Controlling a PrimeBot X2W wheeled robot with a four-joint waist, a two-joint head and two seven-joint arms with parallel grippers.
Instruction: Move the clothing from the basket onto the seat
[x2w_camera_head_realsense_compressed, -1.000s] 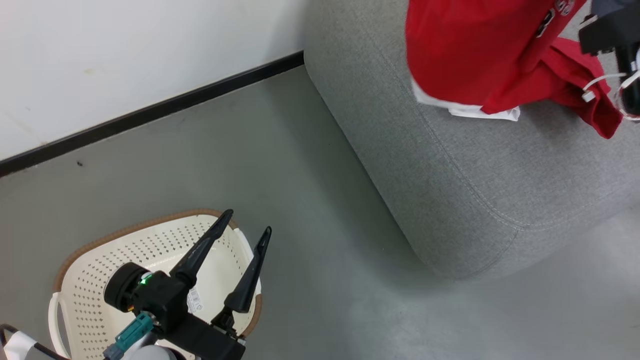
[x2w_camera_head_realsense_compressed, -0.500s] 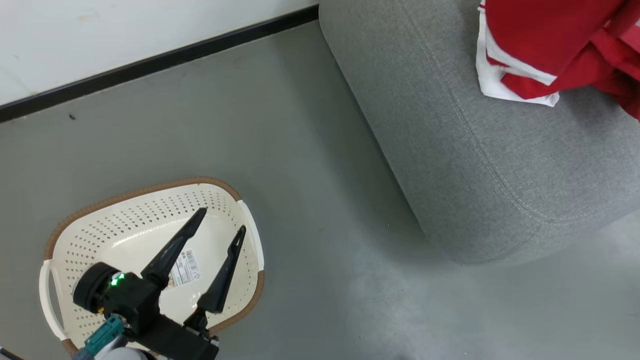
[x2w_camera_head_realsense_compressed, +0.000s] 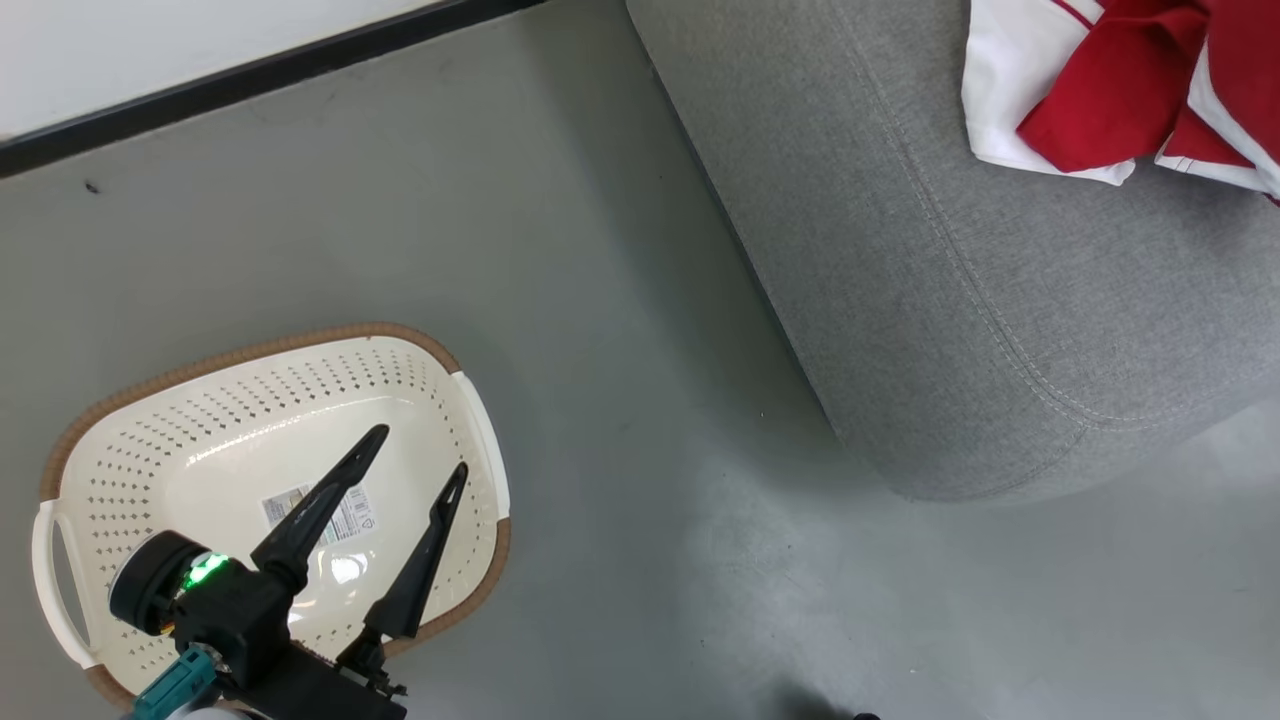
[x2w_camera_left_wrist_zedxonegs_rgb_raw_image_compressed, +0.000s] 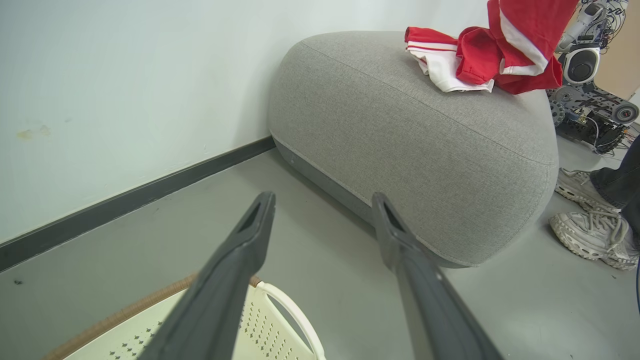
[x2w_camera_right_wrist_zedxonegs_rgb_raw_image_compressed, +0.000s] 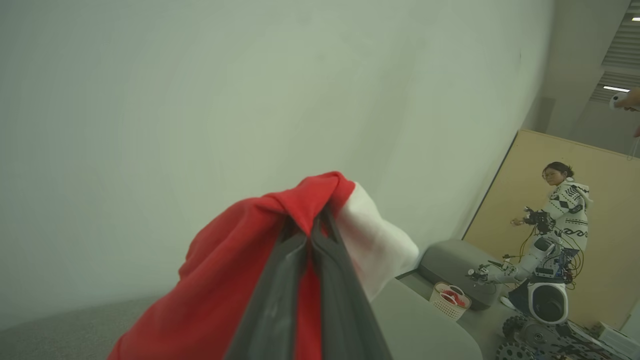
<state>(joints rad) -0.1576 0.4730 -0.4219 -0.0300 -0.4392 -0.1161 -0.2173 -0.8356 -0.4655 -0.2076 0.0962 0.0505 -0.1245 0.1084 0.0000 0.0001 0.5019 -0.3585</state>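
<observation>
So, the clothing (x2w_camera_head_realsense_compressed: 1090, 110) is up on top of the seat (x2w_camera_head_realsense_compressed: 950, 300) — one red-and-white piece lies on the cushion and another hangs just above it. That one's pinched in the right gripper (x2w_camera_right_wrist_zedxonegs_rgb_raw_image_compressed: 314, 225), jaws clamped tight on the red fabric. Down on the floor, well away from the seat, sits the basket (x2w_camera_head_realsense_compressed: 150, 440), with the left gripper (x2w_camera_head_realsense_compressed: 420, 450) over it — fingers spread wide, gripping nothing.

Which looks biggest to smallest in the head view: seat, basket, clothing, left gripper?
1. seat, even though cropped.
2. basket.
3. clothing and left gripper: unsure. The frame cuts off the clothing, and the gripper sits nearer the camera.
</observation>
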